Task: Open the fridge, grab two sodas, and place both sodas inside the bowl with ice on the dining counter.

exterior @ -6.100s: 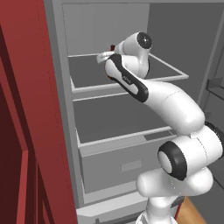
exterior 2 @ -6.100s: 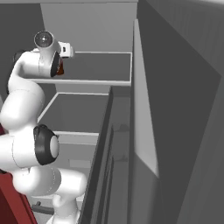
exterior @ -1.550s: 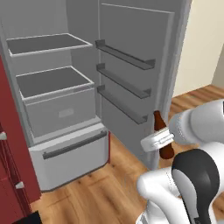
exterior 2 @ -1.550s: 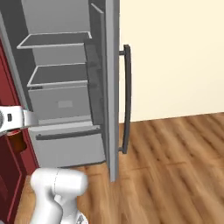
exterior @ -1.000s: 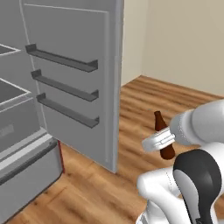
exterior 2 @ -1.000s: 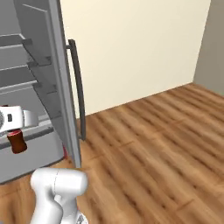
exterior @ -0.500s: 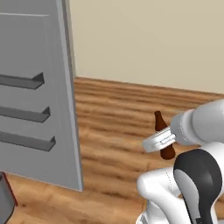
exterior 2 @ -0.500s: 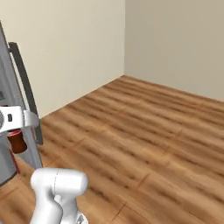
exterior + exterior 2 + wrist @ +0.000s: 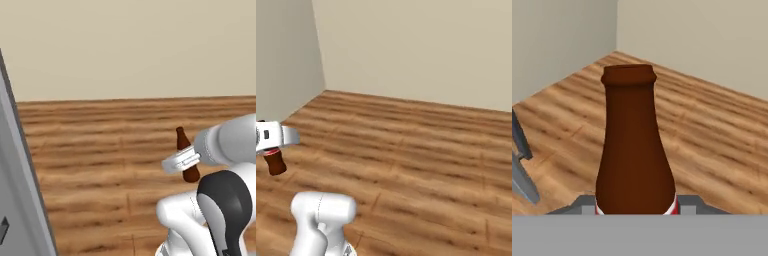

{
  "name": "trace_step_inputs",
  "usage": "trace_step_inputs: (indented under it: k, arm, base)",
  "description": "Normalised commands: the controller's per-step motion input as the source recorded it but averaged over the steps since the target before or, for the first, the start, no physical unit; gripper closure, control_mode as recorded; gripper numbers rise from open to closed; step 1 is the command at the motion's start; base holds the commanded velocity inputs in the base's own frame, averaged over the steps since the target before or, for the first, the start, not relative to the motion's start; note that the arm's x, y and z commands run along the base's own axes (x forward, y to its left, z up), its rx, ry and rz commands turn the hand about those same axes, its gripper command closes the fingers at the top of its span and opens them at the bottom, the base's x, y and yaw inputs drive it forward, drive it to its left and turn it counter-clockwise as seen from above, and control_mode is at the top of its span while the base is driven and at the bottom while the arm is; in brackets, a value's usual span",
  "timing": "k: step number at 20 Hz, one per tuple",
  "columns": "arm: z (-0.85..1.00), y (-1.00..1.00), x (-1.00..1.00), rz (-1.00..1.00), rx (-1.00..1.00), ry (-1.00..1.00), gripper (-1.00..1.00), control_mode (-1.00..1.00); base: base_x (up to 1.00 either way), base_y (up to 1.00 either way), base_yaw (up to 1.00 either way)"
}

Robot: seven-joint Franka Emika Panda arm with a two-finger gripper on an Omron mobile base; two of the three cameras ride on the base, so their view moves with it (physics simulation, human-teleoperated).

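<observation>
1. Firstly, in the left base view the gripper (image 9: 184, 161) stood closed around a soda (image 9: 185, 152), a dark brown bottle held upright at the right of the scene, its neck above the white hand and its base below. The wooden floor (image 9: 100, 150) ran back to a plain beige wall (image 9: 125, 45). A grey edge of the fridge (image 9: 22, 185) stood at the near left, well apart from the bottle.

2. In the right base view the gripper (image 9: 273, 142) was at the far left edge, and the lower part of the soda (image 9: 276, 163) hung below it, clear of the floor (image 9: 416, 150). Two beige walls (image 9: 421, 50) met in a corner at the far left.

3. In the hand view the soda (image 9: 634, 150) stood upright and centred, a strip of red label just visible at its base. The fingertips were visible on either side of the bottle's base; the grip was narrow, on the bottle. Grey fridge parts (image 9: 521, 165) showed at the left edge.
</observation>
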Motion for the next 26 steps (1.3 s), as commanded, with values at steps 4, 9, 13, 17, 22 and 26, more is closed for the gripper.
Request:
trace_step_inputs:
  k: [4, 9, 13, 17, 22, 26]
  arm:
    - [0.0, 0.0, 0.0, 0.0, 0.0, 0.0, 1.0, 1.0]
    - [0.0, 0.0, 0.0, 0.0, 0.0, 0.0, 1.0, 1.0]
    - [0.0, 0.0, 0.0, 0.0, 0.0, 0.0, 1.0, 1.0]
    - [0.0, 0.0, 0.0, 0.0, 0.0, 0.0, 1.0, 1.0]
    - [0.0, 0.0, 0.0, 0.0, 0.0, 0.0, 1.0, 1.0]
    - [0.0, 0.0, 0.0, 0.0, 0.0, 0.0, 1.0, 1.0]
  base:
    - [0.78, -0.25, -0.46]
    - [0.85, -0.28, -0.42]
    - [0.91, -0.36, -0.38]
    - [0.94, -0.4, -0.36]
    - [0.92, -0.37, -0.37]
    - [0.89, -0.02, -0.43]
